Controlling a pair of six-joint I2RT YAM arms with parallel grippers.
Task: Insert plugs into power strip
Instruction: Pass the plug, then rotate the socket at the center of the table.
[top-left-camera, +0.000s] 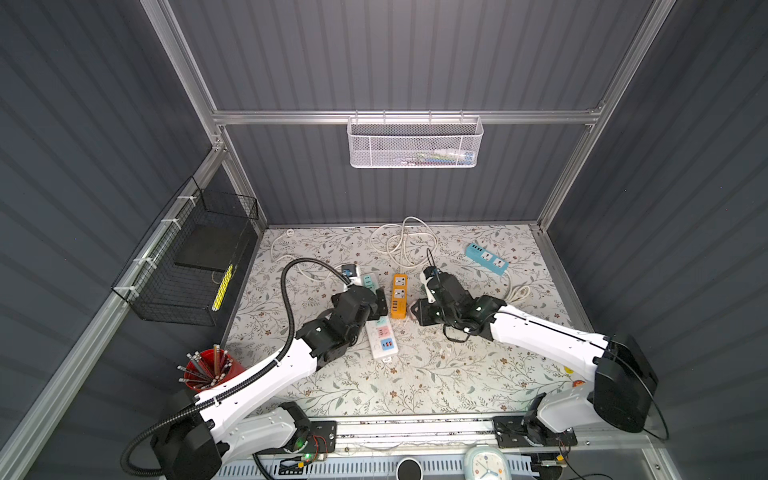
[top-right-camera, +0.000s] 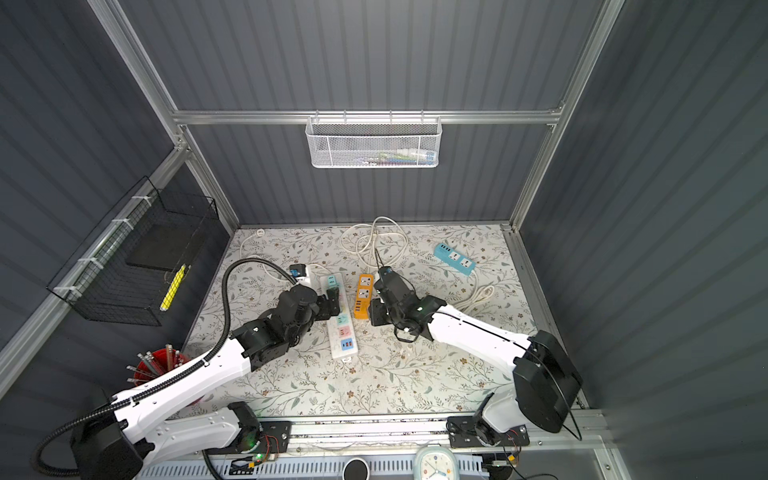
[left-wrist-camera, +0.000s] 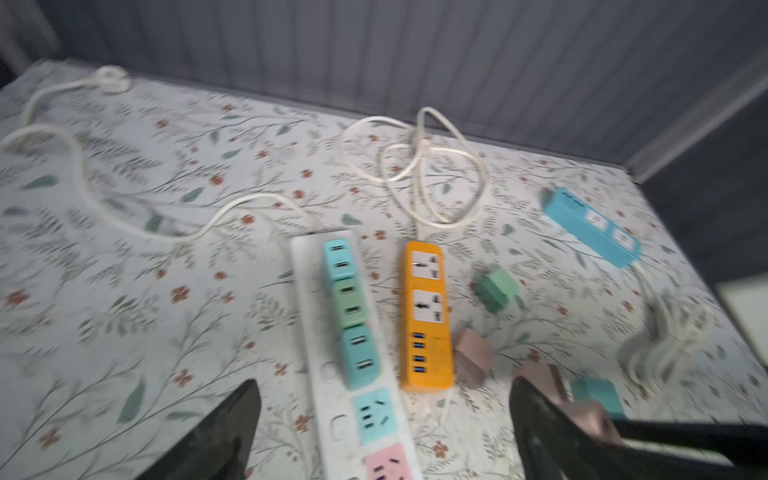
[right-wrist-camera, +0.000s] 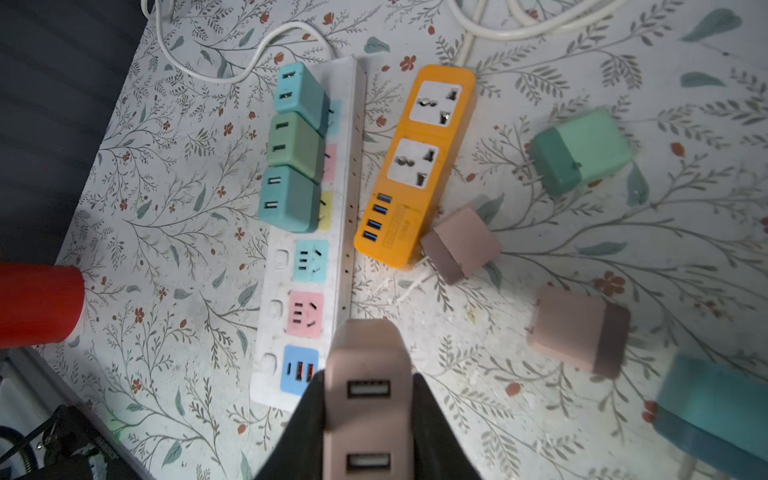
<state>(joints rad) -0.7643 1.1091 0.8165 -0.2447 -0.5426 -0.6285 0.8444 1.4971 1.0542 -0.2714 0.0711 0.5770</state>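
A white mesh basket (top-left-camera: 413, 143) is hanging on the far wall. A black wire basket (top-left-camera: 187, 266) is hanging on the left wall. A red cup (top-left-camera: 226, 368) is holding pencils (top-left-camera: 198, 365) at the near left. A clock (top-left-camera: 484, 463) is sitting nearer than the worktop (top-left-camera: 415, 382).

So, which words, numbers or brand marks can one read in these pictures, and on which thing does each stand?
No text can be read with certainty.
Orange strip: small print beside its USB ports, blurred.
Blue strip: marks on its top, blurred.
Clock: dial marks too small to read.
White strip: no print visible.
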